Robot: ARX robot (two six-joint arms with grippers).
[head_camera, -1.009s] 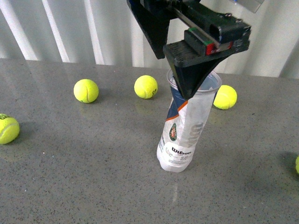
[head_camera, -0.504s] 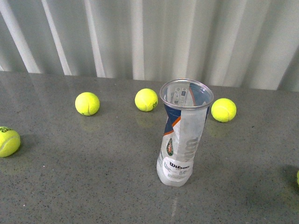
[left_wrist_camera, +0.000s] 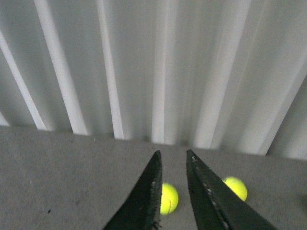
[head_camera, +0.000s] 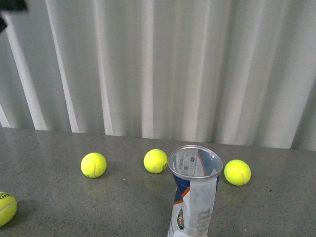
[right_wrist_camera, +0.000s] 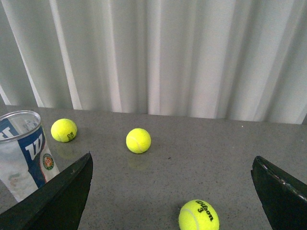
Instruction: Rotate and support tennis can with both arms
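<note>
I face a grey speckled counter (head_camera: 59, 207) that runs back to a wall of white corrugated panels (head_camera: 163, 69). Four yellow-green tennis balls show in my front view: three in a loose row toward the counter's back edge (head_camera: 93, 165) (head_camera: 155, 161) (head_camera: 237, 172), and one cut off at the counter's left edge (head_camera: 6, 208).

The tennis can (head_camera: 194, 193) stands upright on the counter, its open mouth up and empty, its base out of my front view. It sits just in front of the ball row, between the middle ball and the right-hand one.

My left gripper (left_wrist_camera: 171, 160) hangs over the counter with its black fingers (left_wrist_camera: 149, 191) nearly together, only a narrow gap between the tips and nothing in it; two balls lie beyond them. My right gripper (right_wrist_camera: 172, 167) is spread wide, empty, one finger (right_wrist_camera: 57, 201) close beside the can (right_wrist_camera: 21, 151) but, as far as I can tell, not touching it.
</note>
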